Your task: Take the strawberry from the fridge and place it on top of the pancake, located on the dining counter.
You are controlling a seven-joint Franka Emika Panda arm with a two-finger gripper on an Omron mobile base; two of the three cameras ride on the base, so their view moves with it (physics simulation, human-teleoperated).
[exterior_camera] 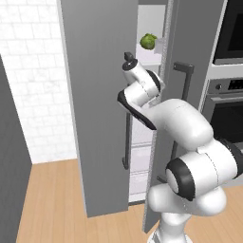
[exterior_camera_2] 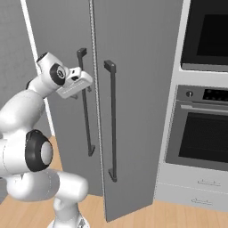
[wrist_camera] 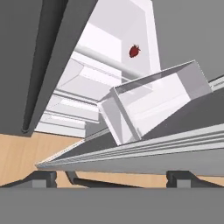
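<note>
The fridge (exterior_camera: pixel 95 95) stands with its right grey door swung open, showing a narrow strip of white shelved interior. Deep inside, the small red strawberry (wrist_camera: pixel 134 51) rests on a white shelf. My gripper (exterior_camera: pixel 128 59) is raised at the gap between the doors, level with the upper shelves, and shows beside the dark bar handles (exterior_camera_2: pixel 80 79). In the hand view its fingertips (wrist_camera: pixel 43 178) stand far apart, so the gripper (wrist_camera: pixel 111 179) is open and holds nothing. A clear door bin (wrist_camera: pixel 153 103) lies between it and the strawberry. The pancake and the dining counter are out of view.
A round green leafy vegetable (exterior_camera: pixel 148 42) sits on an upper fridge shelf. The right fridge door (exterior_camera_2: pixel 142 89) with its long handle (exterior_camera_2: pixel 111 120) hangs close to my arm. A black-windowed wall oven (exterior_camera_2: pixel 205 133) is to the right. A white brick wall (exterior_camera: pixel 38 85) is to the left.
</note>
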